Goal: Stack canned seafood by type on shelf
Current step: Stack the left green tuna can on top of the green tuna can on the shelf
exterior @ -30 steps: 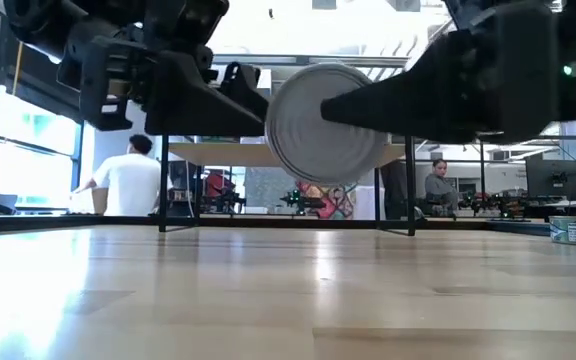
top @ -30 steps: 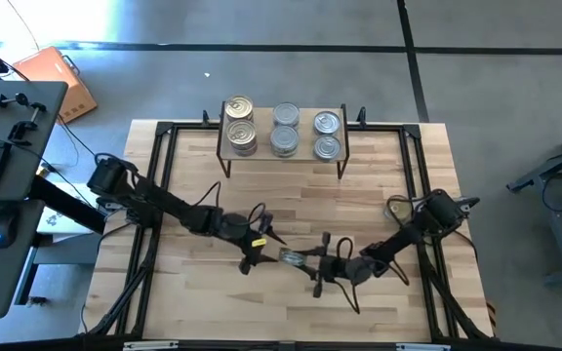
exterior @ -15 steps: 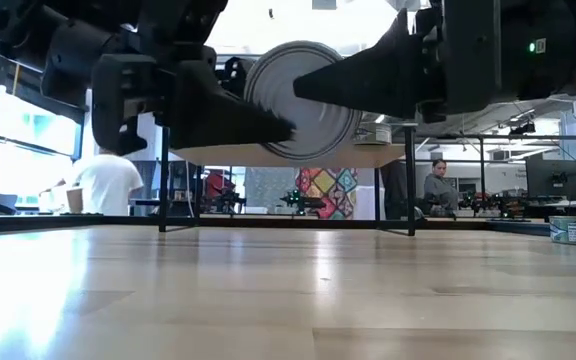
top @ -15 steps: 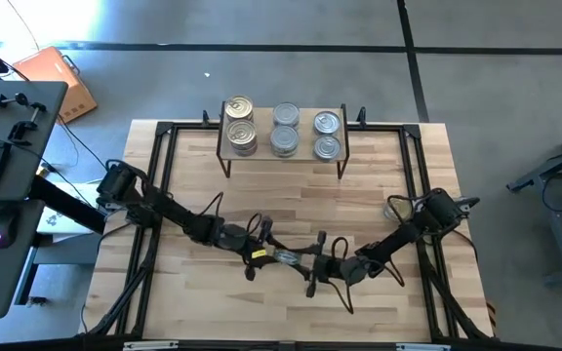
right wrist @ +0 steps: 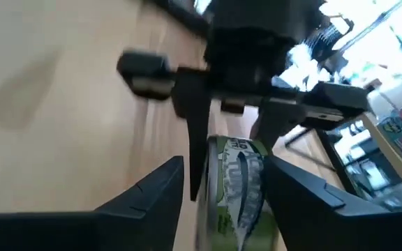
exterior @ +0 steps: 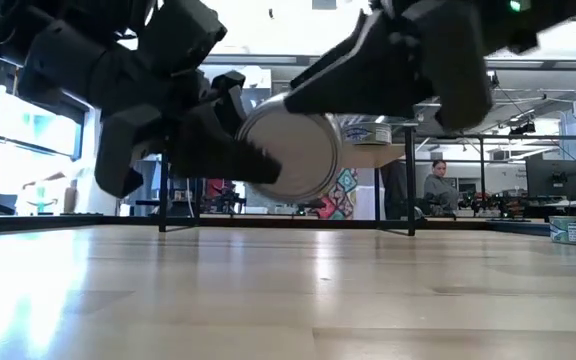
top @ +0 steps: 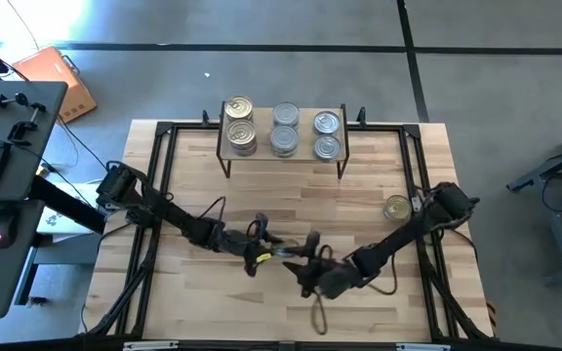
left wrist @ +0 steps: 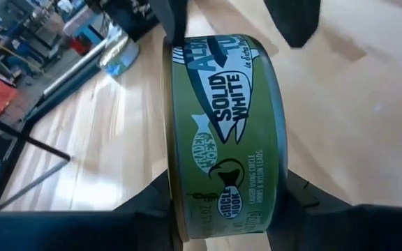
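Note:
A green-labelled tin of canned seafood (left wrist: 222,125) hangs on edge above the middle of the table. My left gripper (top: 271,252) comes at it from the table's left and is shut on it. My right gripper (right wrist: 229,188) comes from the right. It is open, with one finger on either side of the same tin (right wrist: 239,185); whether they still touch it, I cannot tell. The shelf (top: 305,148) stands at the far edge. Three groups of tins rest on its top: a gold-lidded stack (top: 240,122) and silver-lidded ones (top: 284,129) (top: 327,135). My left gripper pinches the tin by its two flat ends (left wrist: 175,188), one finger (left wrist: 138,209) on each face. The fingers slant slightly downward from the table's left. The tin stands on edge, a little tilted, with its label outward, lifted clear of the table (exterior: 288,155).
One more tin (top: 396,207) lies on the table at the right, beside my right arm. A black frame (top: 164,166) runs around the tabletop. Bare wood lies between the shelf and the grippers. A woman sits in the room beyond the table.
My left gripper has moved in toward the tin and shut on its flat ends. My right gripper has risen, rolled and opened wider around it. The tin has shifted a little toward the table's left and tilted, staying clear of the table.

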Controlling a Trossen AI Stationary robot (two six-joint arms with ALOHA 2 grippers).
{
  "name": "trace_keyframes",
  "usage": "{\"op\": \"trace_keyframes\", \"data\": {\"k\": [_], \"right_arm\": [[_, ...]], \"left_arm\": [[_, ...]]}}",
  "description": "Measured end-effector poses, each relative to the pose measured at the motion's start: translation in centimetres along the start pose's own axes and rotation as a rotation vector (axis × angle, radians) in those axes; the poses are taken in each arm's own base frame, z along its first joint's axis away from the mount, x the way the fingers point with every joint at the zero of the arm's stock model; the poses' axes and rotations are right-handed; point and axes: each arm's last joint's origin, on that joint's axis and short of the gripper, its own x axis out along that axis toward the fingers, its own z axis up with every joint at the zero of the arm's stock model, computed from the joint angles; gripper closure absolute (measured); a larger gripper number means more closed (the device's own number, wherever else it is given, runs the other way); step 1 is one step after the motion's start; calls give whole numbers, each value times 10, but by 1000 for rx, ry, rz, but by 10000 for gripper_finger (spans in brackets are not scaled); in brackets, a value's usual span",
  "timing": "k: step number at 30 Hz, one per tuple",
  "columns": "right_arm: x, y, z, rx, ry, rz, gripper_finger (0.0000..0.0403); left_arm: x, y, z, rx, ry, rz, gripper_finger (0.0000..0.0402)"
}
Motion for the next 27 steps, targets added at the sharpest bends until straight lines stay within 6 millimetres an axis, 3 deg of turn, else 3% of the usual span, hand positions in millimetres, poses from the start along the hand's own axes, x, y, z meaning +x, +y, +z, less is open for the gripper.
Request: {"op": "trace_keyframes", "data": {"k": [5,13,19,23,27], "right_arm": [[10,-13,24,-97,204,30,220],[4,-33,59,-75,343,45,219],[0,-41,58,-3,455,61,188],[8,-39,50,-23,465,136,154],[17,-40,42,-27,443,133,153]], "left_arm": [[1,1,-1,-4,27,25,285],[1,3,2,-9,20,47,285],[1,3,2,-8,22,47,285],[1,3,2,-8,22,48,285],[1,3,2,-9,20,49,285]]}}
